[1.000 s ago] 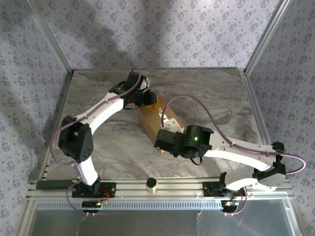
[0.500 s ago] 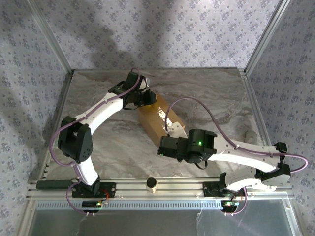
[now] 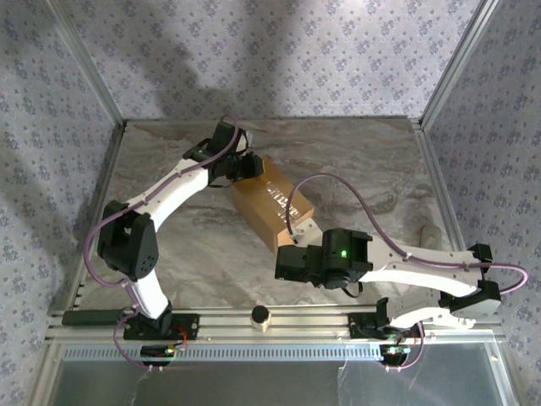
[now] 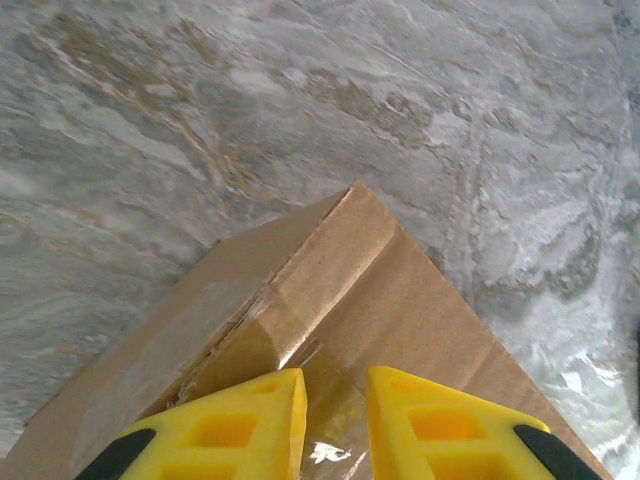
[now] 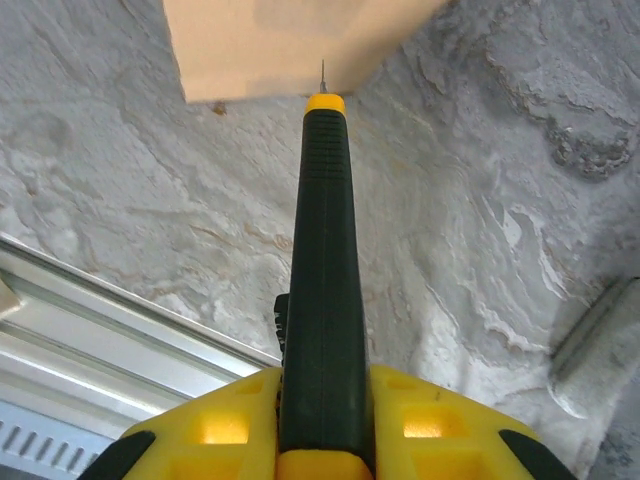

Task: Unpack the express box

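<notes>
Two grips suit the stiff, probably light express box (image 3: 258, 207): the left end effector (image 4: 335, 390), nearly closed, braces its slick taped top, while the right end effector (image 5: 325, 390) clenches a knife (image 5: 322, 200).

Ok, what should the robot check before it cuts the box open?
1. Craft knife clamped in the right gripper: ok.
2. Blade aimed at the express box, near end: ok.
3. Blade touching the cardboard: cannot tell.
4. Left gripper over the box's taped far end: ok.
5. Flaps open: not ok, taped shut.
</notes>
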You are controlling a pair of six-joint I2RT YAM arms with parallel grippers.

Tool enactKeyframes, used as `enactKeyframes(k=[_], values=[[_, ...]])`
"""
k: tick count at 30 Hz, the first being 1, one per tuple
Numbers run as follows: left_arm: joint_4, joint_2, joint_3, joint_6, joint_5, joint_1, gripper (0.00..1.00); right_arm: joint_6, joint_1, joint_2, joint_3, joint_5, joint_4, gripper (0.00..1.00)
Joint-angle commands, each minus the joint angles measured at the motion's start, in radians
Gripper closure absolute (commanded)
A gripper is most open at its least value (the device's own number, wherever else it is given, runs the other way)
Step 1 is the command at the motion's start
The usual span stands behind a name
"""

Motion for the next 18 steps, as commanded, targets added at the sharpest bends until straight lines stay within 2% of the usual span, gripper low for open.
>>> enactKeyframes(k=[1, 6, 9, 14, 18], values=[[-0.072, -0.009, -0.025, 0.027, -0.084, 0.018, 0.76, 0.054, 0.017, -0.01, 0.029, 0.011, -0.096, 1.0], [-0.054, -0.044, -0.018, 0.029, -0.055, -0.003, 0.75, 0.069, 0.02, -0.02, 0.023, 0.013, -0.102, 1.0], [-0.068, -0.071, 0.021, 0.031, -0.037, -0.016, 0.73, 0.067, 0.007, -0.029, 0.028, 0.061, -0.096, 1.0], [-0.09, -0.136, 0.074, 0.019, -0.002, -0.018, 0.65, 0.016, -0.092, -0.068, 0.006, 0.091, -0.04, 1.0], [-0.107, -0.189, 0.1, 0.011, 0.041, -0.01, 0.52, -0.025, -0.217, -0.112, -0.046, 0.146, 0.005, 1.0]])
